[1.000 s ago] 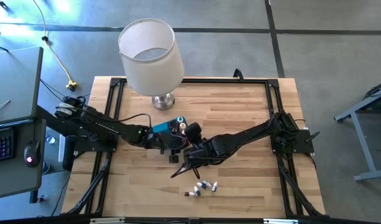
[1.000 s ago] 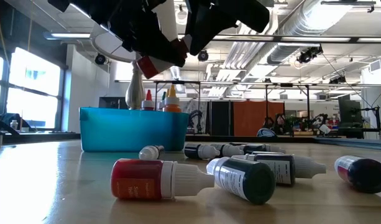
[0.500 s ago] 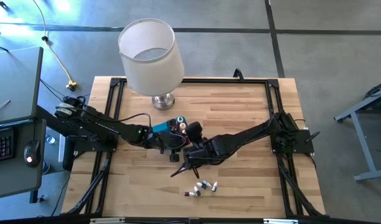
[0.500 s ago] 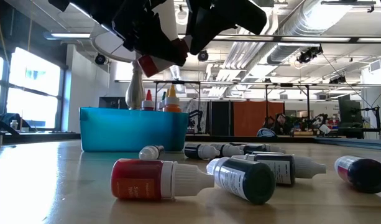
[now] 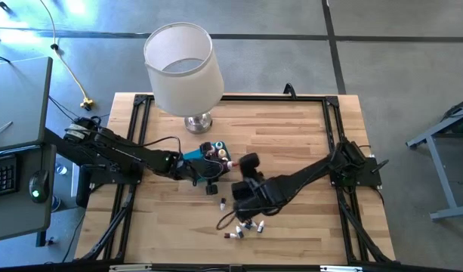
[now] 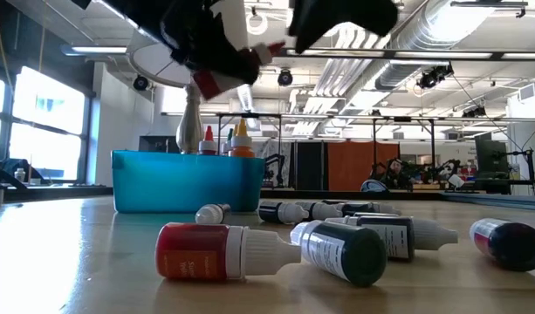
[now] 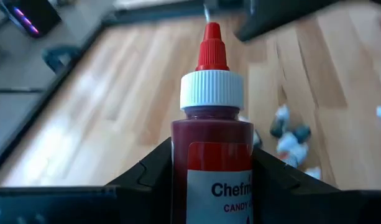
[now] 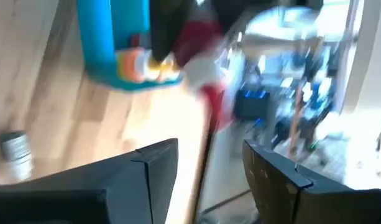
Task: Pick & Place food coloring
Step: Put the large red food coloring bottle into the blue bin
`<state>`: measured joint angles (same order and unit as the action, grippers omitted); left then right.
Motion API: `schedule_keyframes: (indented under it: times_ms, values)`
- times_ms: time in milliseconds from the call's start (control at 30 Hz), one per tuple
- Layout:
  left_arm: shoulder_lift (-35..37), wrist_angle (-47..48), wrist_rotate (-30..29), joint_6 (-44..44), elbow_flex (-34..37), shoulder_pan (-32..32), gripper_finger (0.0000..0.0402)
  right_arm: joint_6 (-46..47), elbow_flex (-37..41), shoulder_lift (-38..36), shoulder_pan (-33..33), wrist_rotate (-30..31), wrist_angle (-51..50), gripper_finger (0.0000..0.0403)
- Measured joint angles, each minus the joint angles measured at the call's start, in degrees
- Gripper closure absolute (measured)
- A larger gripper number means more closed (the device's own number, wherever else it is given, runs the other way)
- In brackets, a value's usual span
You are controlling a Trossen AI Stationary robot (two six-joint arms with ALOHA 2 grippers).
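Observation:
My left gripper (image 5: 216,159) (image 7: 212,180) is shut on a red food coloring bottle (image 7: 212,155) with a white cap and a red tip. It hangs above the blue tray (image 6: 188,179) (image 5: 193,155), which holds several upright bottles (image 6: 241,138). My right gripper (image 5: 248,162) (image 8: 210,168) is open and empty, just right of the held bottle. Several loose bottles, red (image 6: 210,251) and dark (image 6: 341,253), lie on their sides near the table's near edge (image 5: 242,227). My left gripper pinches the red bottle's body (image 7: 212,168) between its two fingers (image 7: 154,171), one on each side below the white cap (image 7: 212,90). The fingers come about level from the table's left, and the capped end sticks out past them. The bottle is lifted clear, tilted (image 6: 216,80).
A lamp with a white shade (image 5: 182,68) stands on a metal foot (image 5: 199,121) at the far side, behind the tray. One small bottle (image 5: 222,202) lies alone between the tray and the loose group. Bare wood lies to the right (image 5: 307,128).
My right gripper has drawn back a little from the red bottle and the left gripper, up and toward the table's right. The left gripper still holds the red bottle above the tray.

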<state>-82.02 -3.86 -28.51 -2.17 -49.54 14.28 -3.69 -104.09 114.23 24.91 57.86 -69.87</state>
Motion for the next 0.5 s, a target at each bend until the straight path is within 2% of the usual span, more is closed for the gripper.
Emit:
schedule_keyframes:
  times_ms: [133,233,367,500]
  values:
    - [5.28,2.15,-1.89,0.33,0.00,0.00,0.0259,21.76,-0.01,-1.35,2.28,-1.79,-10.15,0.0230]
    - [11.35,4.61,-1.83,0.37,0.00,0.01,0.0259,34.61,0.56,-1.30,4.23,-0.54,-12.84,0.0230]
    - [19.96,7.59,-0.51,0.62,0.02,0.59,0.0259,41.35,6.54,-1.31,6.71,6.52,-10.84,0.0230]
    - [26.59,9.25,0.93,0.49,1.07,2.25,0.0259,50.76,13.70,-1.30,7.26,16.95,-4.47,0.0229]
